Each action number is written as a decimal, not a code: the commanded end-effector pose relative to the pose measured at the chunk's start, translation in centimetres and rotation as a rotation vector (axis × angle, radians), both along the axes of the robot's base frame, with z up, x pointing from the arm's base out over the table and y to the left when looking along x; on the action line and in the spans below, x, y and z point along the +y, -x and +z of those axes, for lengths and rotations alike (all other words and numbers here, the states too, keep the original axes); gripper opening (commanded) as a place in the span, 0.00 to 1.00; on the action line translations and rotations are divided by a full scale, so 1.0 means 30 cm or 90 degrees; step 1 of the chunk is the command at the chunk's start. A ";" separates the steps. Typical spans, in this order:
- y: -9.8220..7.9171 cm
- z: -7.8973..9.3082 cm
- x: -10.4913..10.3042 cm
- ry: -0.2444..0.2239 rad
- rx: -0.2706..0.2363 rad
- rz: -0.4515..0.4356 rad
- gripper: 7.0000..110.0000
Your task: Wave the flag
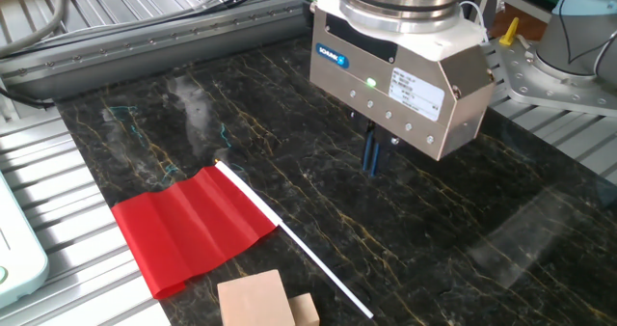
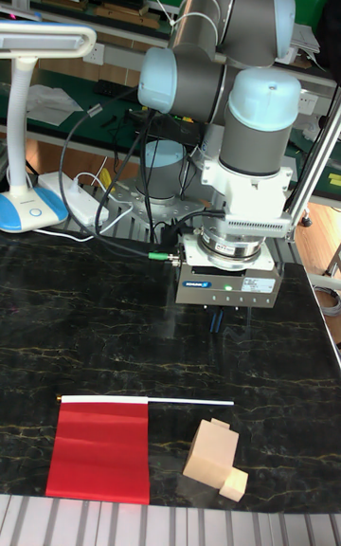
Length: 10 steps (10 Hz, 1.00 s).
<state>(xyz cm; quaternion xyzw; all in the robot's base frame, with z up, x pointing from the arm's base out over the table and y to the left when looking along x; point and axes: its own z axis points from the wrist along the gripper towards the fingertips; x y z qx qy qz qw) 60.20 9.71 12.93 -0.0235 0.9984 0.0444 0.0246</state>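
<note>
The flag (image 1: 193, 228) lies flat on the dark marbled surface (image 1: 453, 220), its rippled red cloth spread toward the near edge and its thin white stick (image 1: 308, 258) running past the cloth toward the pale wooden blocks (image 1: 255, 302), which sit just beside the stick without clearly touching it. The pincer (image 1: 373, 155) hangs above the bare surface, well apart from the flag and off to the side of the stick's free end; its blue fingers (image 1: 369, 157) point straight down and look pressed together, holding nothing. In the tall fixed view the pincer (image 2: 218, 321) sits above and behind the stick (image 2: 189, 401), with the blocks (image 2: 213, 456) in front of it. The task appears to be at its very start: the approach to the flag, with no grasp made. The next move likely calls for spreading the fingers, travelling over the bare length of stick between cloth and blocks, and descending to straddle it without nudging the blocks.
</note>
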 end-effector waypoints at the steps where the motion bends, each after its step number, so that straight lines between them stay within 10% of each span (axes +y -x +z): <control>1: 0.011 0.006 0.020 -0.018 0.011 -0.016 0.00; 4: 0.019 0.006 0.020 -0.018 0.017 -0.018 0.00; 10: -0.176 0.031 -0.008 -0.009 0.011 0.017 0.00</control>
